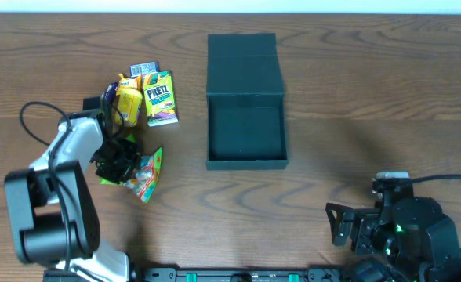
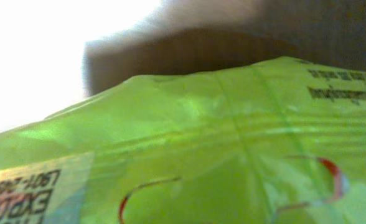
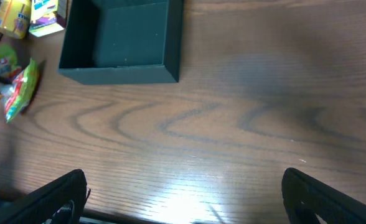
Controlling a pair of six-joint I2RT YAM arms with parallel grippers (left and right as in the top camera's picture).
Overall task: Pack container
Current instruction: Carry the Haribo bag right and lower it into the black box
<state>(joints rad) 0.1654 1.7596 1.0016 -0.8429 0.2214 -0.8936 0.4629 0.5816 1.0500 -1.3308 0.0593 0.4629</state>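
Note:
The container (image 1: 246,163) is a dark teal-black box lying open in the middle of the table, its flap lid (image 1: 244,63) folded back on the far side; it looks empty. It also shows in the right wrist view (image 3: 117,73). My left gripper (image 1: 119,164) is down on a green snack packet (image 1: 147,176) left of the box. The packet fills the left wrist view (image 2: 201,137) and hides the fingers. My right gripper (image 3: 183,193) is open and empty over bare table at the front right (image 1: 342,223).
A green Pretz box (image 1: 160,98), a yellow packet (image 1: 128,103) and a small barcoded item (image 1: 144,69) lie in a cluster behind the left gripper. The left arm's cable loops at the far left (image 1: 27,117).

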